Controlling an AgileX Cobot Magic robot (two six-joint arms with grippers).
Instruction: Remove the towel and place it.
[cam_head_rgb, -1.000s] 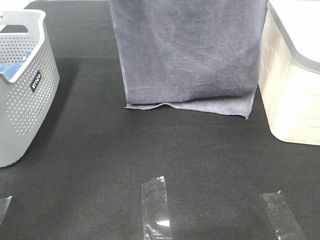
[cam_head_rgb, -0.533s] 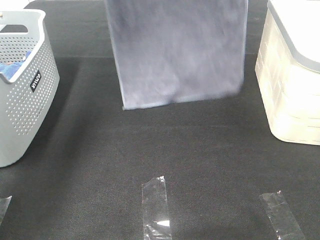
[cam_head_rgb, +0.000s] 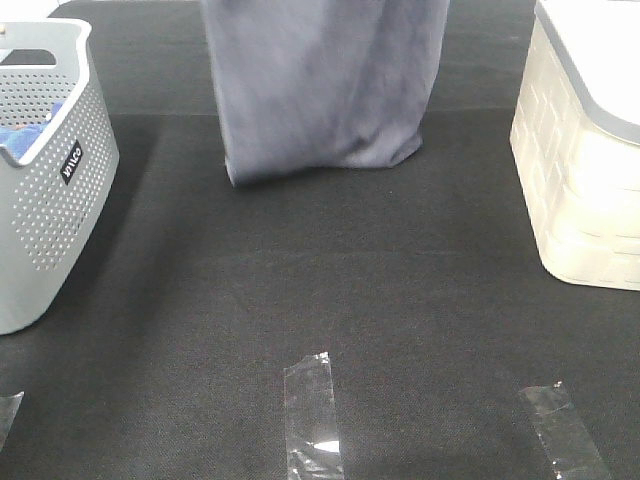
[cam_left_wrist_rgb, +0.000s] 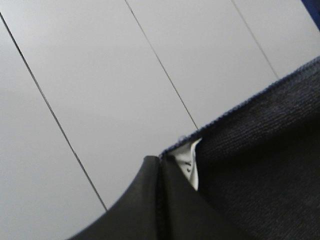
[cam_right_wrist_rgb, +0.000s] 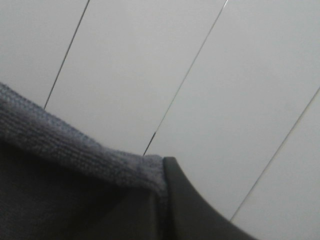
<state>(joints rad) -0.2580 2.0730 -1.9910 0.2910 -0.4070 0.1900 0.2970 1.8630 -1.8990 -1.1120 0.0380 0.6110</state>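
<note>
The slate-grey towel (cam_head_rgb: 320, 85) hangs in the air at the top middle of the exterior view, its lower edge clear of the black table. Its top and both grippers lie above that view's edge. In the left wrist view my left gripper (cam_left_wrist_rgb: 159, 170) is shut on the towel's hem (cam_left_wrist_rgb: 260, 170), with a white label beside the fingertips. In the right wrist view my right gripper (cam_right_wrist_rgb: 162, 172) is shut on the towel's other corner (cam_right_wrist_rgb: 65, 150). Both wrist views look up at a white panelled wall.
A grey perforated basket (cam_head_rgb: 45, 170) with a bright blue cloth (cam_head_rgb: 20, 135) inside stands at the left. A cream lidded bin (cam_head_rgb: 585, 150) stands at the right. Clear tape strips (cam_head_rgb: 312, 415) lie on the black table (cam_head_rgb: 350, 300) near the front edge.
The towel has risen off the table: a second ago its lower edge lay on the surface. It now hangs narrower, its sides drawn inward.
</note>
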